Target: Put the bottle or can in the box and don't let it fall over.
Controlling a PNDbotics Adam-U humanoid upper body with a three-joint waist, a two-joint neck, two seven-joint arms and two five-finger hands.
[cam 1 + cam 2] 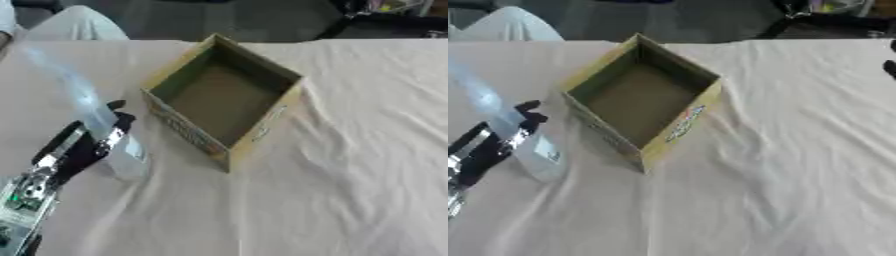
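A clear plastic bottle [83, 102] with a pale label near its base leans to the upper left, just left of the box. My left hand [83, 145] comes in from the lower left, its dark fingers curled round the bottle's lower half. The bottle's base is down by the cloth; whether it touches I cannot tell. The open cardboard box [262, 127] stands on the table's middle, turned corner-on, and nothing shows inside it. A dark shape at the right edge may be my right hand [890, 69].
A wrinkled beige cloth [350, 175] covers the table. The table's far edge runs just behind the box, with dark floor and black equipment [385, 22] beyond it.
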